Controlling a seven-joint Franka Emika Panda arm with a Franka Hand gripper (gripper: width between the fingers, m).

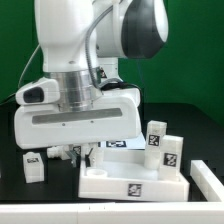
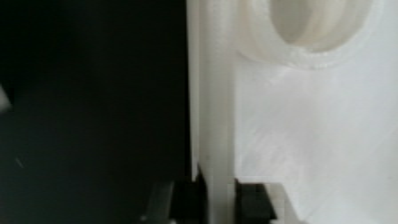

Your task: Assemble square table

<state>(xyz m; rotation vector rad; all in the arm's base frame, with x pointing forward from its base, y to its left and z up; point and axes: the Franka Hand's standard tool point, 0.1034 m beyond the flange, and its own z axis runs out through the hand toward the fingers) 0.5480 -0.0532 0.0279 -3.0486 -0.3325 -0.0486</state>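
Observation:
The square table's top (image 1: 130, 182) is a large white slab with a raised rim, lying on the black table at the exterior view's lower middle. In the wrist view the slab (image 2: 302, 120) fills one side, with a round corner socket (image 2: 329, 30) showing. My gripper (image 2: 215, 200) is shut on the slab's thin rim, a dark finger (image 2: 178, 203) on each side of it. In the exterior view the gripper (image 1: 74, 152) is mostly hidden under the arm's white body, at the slab's far left corner. Two tag-marked legs (image 1: 156, 134) (image 1: 171, 152) stand by the slab's far right.
Another white leg (image 1: 33, 166) stands on the black table at the exterior view's left, and a long white bar lies (image 1: 206, 180) at the right edge. The marker board (image 1: 122, 143) lies behind the slab. A white bar (image 1: 60, 212) runs along the front edge. A green wall is behind.

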